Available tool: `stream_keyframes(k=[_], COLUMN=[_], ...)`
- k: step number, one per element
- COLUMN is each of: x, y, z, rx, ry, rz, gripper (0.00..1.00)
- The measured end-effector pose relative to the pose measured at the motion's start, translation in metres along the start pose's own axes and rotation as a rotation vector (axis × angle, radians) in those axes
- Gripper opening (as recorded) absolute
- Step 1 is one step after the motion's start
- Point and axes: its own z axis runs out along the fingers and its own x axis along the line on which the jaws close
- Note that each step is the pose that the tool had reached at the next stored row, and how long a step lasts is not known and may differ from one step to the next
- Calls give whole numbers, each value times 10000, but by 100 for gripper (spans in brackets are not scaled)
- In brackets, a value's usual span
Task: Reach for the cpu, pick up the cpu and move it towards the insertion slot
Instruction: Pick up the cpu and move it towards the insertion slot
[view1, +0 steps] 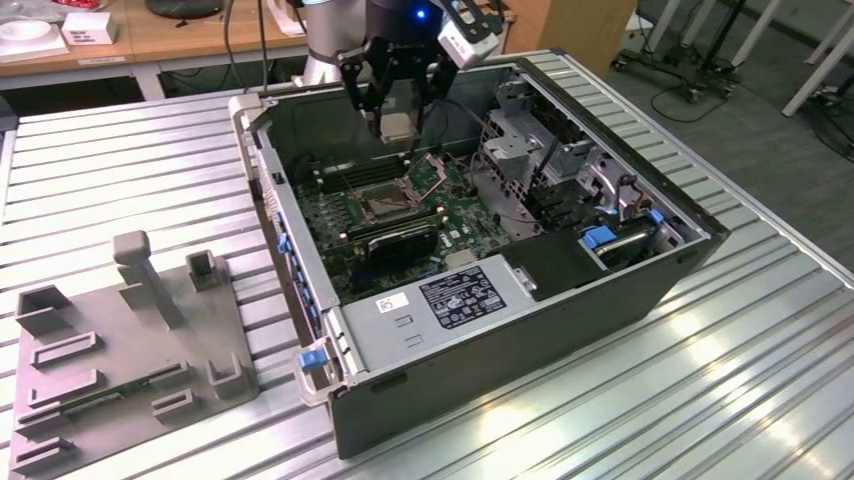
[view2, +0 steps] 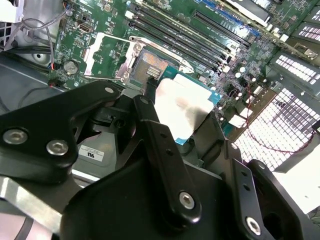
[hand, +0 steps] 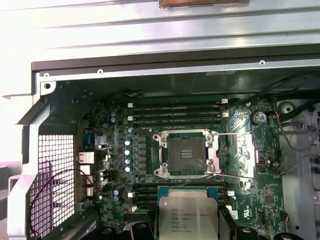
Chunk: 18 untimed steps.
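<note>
Silvery metal marks the top of the cpu (hand: 188, 216), which sits clamped between the black fingers (view2: 160, 145) of the pincer (view1: 396, 125). In the second wrist view the cpu (view2: 184, 102) shows as a pale square with a thin teal-and-tan edge, gripped on two opposite sides and held roughly level.

Reference landmark: the insertion slot (hand: 187, 153), a square socket with a shiny frame and dark centre on the green circuit board (hand: 260, 170).

Status of the work, judged from these views:
- Reach and pick-up: complete. The cpu is off any support and carried by the pincer.
- Transfer: well advanced. In the exterior view the pincer hangs inside the open computer case (view1: 641, 290), above the board and just short of the insertion slot (view1: 383, 203).
- In the first wrist view the cpu lies just beside the slot, near one frame edge, not yet over its dark centre.
- In the second wrist view the slot (view2: 150, 67) is open, its retaining frame folded back beside it, with the cpu near it but apart.

Remaining: the cpu is not centred above the slot.

The grey plastic tray (view1: 114, 370) on the ribbed metal counter (view1: 120, 170) stands well apart from the slot, outside the case.
</note>
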Motion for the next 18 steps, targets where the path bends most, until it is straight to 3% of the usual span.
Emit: stream_keyframes(k=[11,18], x=[9,10], y=[202,253], z=[20,26], rx=[-2,-2], ry=[-1,-1], rz=[-1,-3], gripper=[55,55])
